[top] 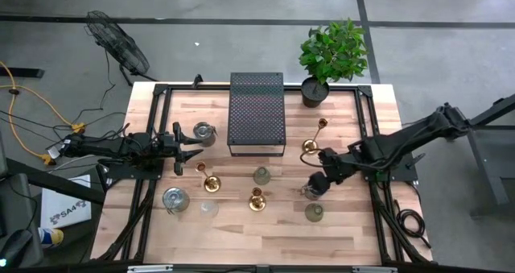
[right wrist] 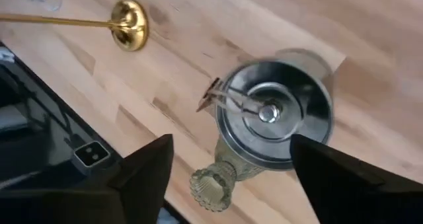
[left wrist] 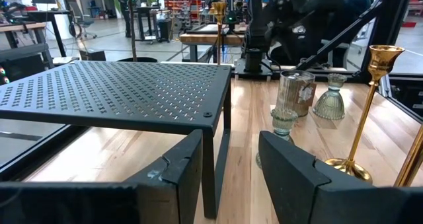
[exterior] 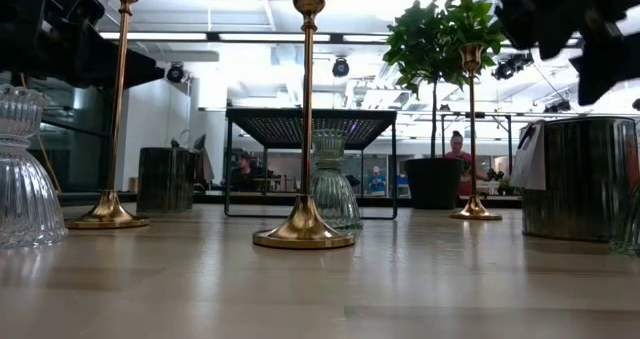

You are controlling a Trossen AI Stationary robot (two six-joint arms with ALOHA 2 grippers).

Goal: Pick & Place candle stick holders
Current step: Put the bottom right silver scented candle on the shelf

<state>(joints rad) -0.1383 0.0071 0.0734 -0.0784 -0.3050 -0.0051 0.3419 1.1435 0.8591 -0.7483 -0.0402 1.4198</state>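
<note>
Three brass candle stick holders point(top: 211, 180) point(top: 257, 199) point(top: 314, 140) stand upright on their round bases on the wooden table point(top: 241, 241). Squat glass ones point(top: 204, 132) point(top: 261, 175) point(top: 175, 199) stand among them. A silvery round cup point(right wrist: 274, 115) with a small tag stands on the table, a greenish glass holder point(right wrist: 211, 184) close beside it. My right gripper point(right wrist: 231, 145) hangs open above the silvery cup, pointing steeply down, with a finger on each side and clear of it. My left gripper point(left wrist: 231, 151) waits open and level at the table's left side, holding nothing.
A black perforated metal box point(top: 257, 112) stands at the far middle, with a potted green plant point(top: 330, 55) at the far right. Black frame rails point(top: 366, 120) run along the table's sides. Bare wood lies along the near edge. People show in the room beyond the table.
</note>
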